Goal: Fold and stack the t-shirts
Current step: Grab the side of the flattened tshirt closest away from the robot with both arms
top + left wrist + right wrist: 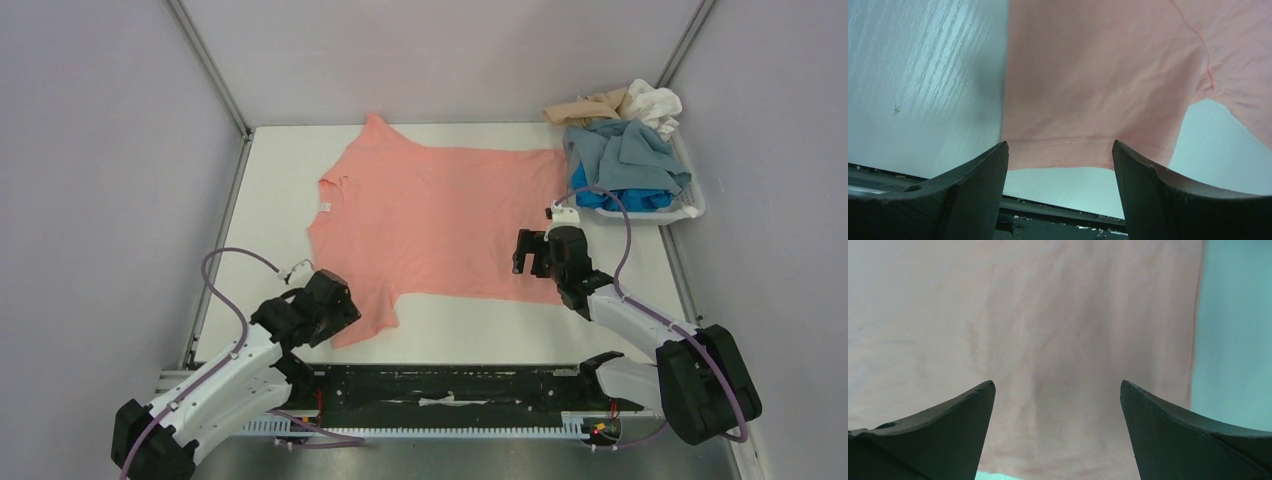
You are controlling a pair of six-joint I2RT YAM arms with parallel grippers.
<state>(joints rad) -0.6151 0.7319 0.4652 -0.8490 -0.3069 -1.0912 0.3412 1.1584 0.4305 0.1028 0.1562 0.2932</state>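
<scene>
From above: the salmon-pink t-shirt (440, 215) lies spread flat on the tabletop (280, 170), neck to the left, bottom edge to the right, and there is no fold in it yet. The left end effector (345, 305) hovers at the near sleeve, and the right end effector (530, 255) sits over the near corner by the hem. In the far right corner the white basket (692, 208) holds the rest in a heap: a grey-blue shirt (625, 155) on top, a bright blue shirt (620, 198) under it, and a beige shirt (590, 105) and a white shirt (655, 103) spilling over the back. There is no folded pile anywhere in view.

Left wrist now: the fingers are spread apart and released, with nothing between them but air. The sleeve (1088, 90) lies just ahead, its stitched cuff running across the gap. I can't tell whether the tips touch the tabletop.

Right wrist: the fingers here are wide apart too, and nothing is gripped. Pink cloth fills the view below. The bottom hem (1193, 340) runs down the right side, with bare tabletop beyond it.

My call is that this is very early. The first shirt is laid out and both arms look lined up along its near edge, but the fold hasn't started. After that come four more shirts to pull from the basket, fold and stack.
</scene>
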